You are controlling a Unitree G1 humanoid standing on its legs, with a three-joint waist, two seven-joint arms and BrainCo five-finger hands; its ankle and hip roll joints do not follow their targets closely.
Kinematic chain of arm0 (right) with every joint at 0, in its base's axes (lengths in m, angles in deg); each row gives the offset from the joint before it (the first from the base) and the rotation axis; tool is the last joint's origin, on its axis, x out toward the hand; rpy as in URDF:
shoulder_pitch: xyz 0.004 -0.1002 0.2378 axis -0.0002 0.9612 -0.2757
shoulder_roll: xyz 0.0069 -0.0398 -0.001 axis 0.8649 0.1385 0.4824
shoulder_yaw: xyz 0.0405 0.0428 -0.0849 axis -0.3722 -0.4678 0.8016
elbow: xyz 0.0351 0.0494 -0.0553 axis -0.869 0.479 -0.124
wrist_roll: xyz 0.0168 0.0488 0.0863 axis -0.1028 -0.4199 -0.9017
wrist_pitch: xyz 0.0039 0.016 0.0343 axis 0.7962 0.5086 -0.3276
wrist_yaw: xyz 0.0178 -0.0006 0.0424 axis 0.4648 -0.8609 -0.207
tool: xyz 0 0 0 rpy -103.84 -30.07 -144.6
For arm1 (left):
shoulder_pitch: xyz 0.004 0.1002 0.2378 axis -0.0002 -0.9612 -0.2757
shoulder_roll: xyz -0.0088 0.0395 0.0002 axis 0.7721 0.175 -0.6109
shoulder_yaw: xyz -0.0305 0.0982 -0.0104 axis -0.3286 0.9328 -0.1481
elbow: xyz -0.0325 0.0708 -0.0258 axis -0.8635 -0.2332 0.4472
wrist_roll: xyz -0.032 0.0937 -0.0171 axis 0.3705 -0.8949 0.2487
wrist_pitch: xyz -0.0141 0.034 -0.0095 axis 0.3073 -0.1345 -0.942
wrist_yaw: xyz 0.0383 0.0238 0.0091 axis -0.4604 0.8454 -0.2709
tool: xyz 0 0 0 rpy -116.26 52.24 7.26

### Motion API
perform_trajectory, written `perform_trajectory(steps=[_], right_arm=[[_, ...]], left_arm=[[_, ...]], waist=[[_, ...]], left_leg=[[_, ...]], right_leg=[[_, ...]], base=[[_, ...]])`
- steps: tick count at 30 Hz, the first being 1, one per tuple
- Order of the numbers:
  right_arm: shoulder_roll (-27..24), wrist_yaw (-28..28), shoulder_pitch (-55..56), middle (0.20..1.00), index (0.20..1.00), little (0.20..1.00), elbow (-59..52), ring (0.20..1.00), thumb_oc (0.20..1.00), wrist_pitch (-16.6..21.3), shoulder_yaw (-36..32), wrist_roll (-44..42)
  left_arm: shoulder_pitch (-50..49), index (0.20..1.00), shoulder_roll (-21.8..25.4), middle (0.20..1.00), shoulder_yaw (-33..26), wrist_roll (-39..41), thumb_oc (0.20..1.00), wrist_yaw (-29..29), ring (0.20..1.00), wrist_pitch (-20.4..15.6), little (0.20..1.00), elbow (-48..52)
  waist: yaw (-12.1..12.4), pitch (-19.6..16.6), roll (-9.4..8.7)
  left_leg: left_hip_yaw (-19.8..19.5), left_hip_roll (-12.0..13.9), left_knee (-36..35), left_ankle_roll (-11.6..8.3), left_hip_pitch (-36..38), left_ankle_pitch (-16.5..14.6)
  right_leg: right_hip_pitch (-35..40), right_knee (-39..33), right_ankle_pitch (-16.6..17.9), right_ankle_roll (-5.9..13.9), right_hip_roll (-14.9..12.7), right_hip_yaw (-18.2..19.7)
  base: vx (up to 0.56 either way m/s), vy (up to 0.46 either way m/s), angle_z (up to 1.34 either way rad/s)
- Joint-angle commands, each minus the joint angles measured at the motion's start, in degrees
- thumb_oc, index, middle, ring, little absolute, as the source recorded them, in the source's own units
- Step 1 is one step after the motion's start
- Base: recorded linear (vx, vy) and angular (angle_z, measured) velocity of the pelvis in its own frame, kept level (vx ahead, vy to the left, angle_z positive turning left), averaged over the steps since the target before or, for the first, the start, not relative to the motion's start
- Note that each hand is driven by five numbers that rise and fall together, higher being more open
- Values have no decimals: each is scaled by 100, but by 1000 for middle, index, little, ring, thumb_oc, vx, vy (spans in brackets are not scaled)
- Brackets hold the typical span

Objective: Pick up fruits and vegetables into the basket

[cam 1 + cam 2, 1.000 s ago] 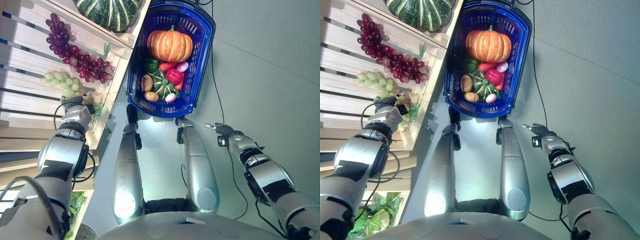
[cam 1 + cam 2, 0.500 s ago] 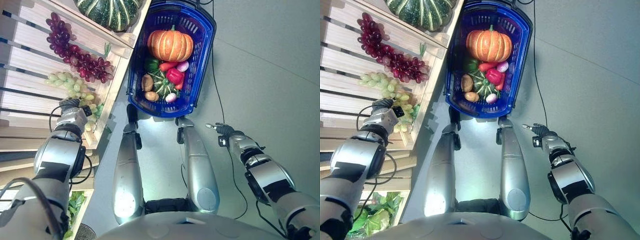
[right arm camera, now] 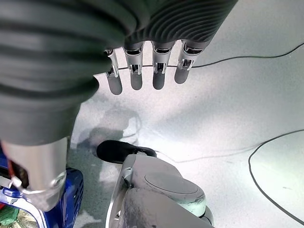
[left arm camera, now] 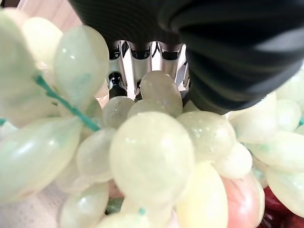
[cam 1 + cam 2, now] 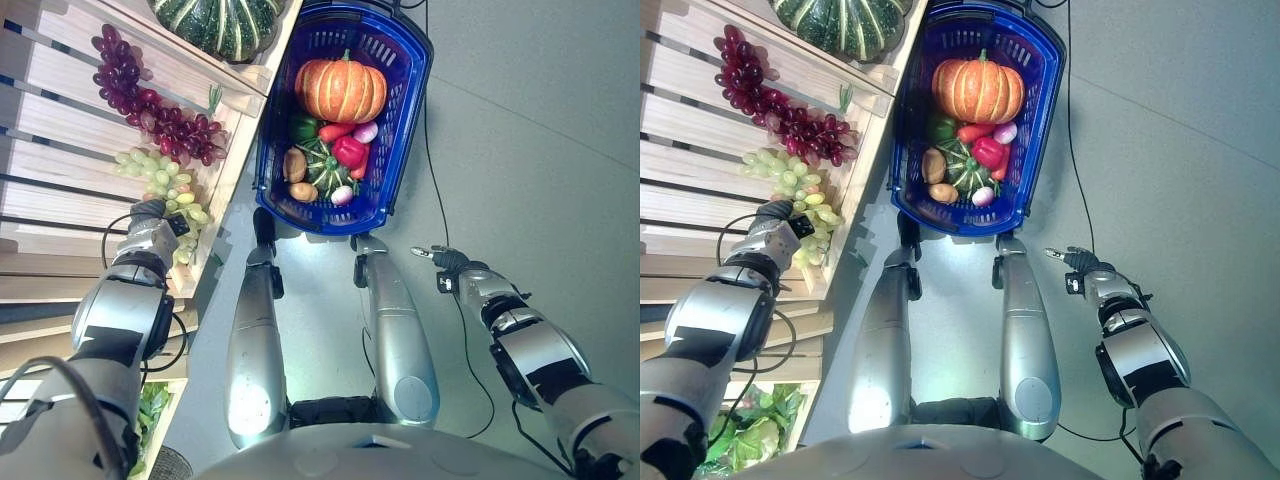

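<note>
Over the last second my left hand (image 5: 150, 232) drew the green grapes (image 5: 165, 180) along the wooden shelf (image 5: 60, 100) toward its front edge, at about 3 o'clock from where they had lain. Before, the bunch sat further back on the slats; now it trailed from my hand out toward the shelf's lip, nearer the basket (image 5: 408, 95). My wrist view showed pale grapes (image 4: 152, 156) pressed right against my fingers (image 4: 142, 52), but whether those fingers were curled round the bunch I could not tell, since the fruit hid them. I judged the pick to be under way, with the lift and the carry across to the basket not yet done.

My right hand (image 5: 440, 258) hung idle over the floor at 4 o'clock from the basket, fingers (image 3: 142, 71) straight and relaxed, holding nothing.

Counted on the shelf: 1 green bunch, 1 dark red bunch of grapes (image 5: 150, 105) at 11 o'clock from it, and 1 striped green squash (image 5: 220, 25) at the top.

Counted in the basket: 1 orange pumpkin (image 5: 340, 90), 1 small striped squash (image 5: 322, 165), 1 red pepper (image 5: 347, 151), 1 green pepper (image 5: 302, 128), 2 potatoes (image 5: 294, 165) and 2 pinkish round bulbs (image 5: 365, 132). A couple of red or orange pieces showed beside the peppers that I could not identify.
</note>
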Motion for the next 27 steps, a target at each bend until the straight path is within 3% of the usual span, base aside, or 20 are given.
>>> perform_trajectory(steps=[1,4,10,11,12,13,14,27], right_arm=[[-221,-26,373,1000,1000,1000,86,1000,1000,-19,45,22],[-243,-2,352,1000,1000,1000,86,1000,1000,-16,51,6],[-267,23,346,1000,1000,1000,94,1000,1000,-1,61,-1],[-262,11,347,1000,1000,1000,82,1000,1000,-7,70,-8],[-253,4,333,1000,1000,1000,83,1000,1000,-11,75,-22],[-249,-1,308,1000,1000,1000,89,1000,1000,-21,68,-22],[-263,3,317,1000,1000,1000,75,1000,1000,-20,78,-27],[-391,92,305,1000,1000,1000,81,1000,1000,7,41,58]], left_arm=[[-315,200,-235,200,-319,199,200,-138,200,-143,200,-138],[-293,200,-199,200,-247,-425,200,-12,200,-111,200,-146],[-292,200,-210,200,-158,-353,200,-254,200,-89,200,-128],[-292,366,-214,366,-136,-395,366,-247,366,-37,366,-125],[-301,589,-225,589,-124,-439,589,-320,589,-17,589,-120],[-300,1000,-239,1000,-96,-625,1000,-489,1000,-38,1000,-114],[-324,1000,-236,1000,-4,-1073,1000,-652,1000,-89,1000,-88],[-375,1000,-214,1000,285,-1136,1000,-1835,1000,338,1000,7]], waist=[[55,-195,-45],[62,-195,-44],[65,-195,-35],[65,-195,-36],[66,-195,-35],[72,-195,-33],[77,-195,-32],[50,-195,30]], left_leg=[[187,-439,-80,281,-135,-30],[200,-441,-133,279,-99,1],[210,-444,-172,278,-87,14],[214,-444,-180,281,-90,20],[218,-446,-200,281,-86,29],[226,-448,-217,282,-86,36],[233,-447,-234,281,-88,49],[283,-435,-255,295,-99,65]], right_leg=[[161,71,-441,-139,421,-309],[197,32,-420,-136,419,-332],[212,-1,-415,-135,424,-331],[209,-12,-407,-134,424,-332],[210,-23,-402,-134,430,-330],[207,-31,-397,-134,436,-336],[208,-49,-380,-133,430,-342],[183,-53,-357,-131,426,-346]], base=[[0,0,0],[0,0,0],[0,0,0],[0,0,0],[0,0,0],[0,0,0],[0,0,0],[0,0,0]])
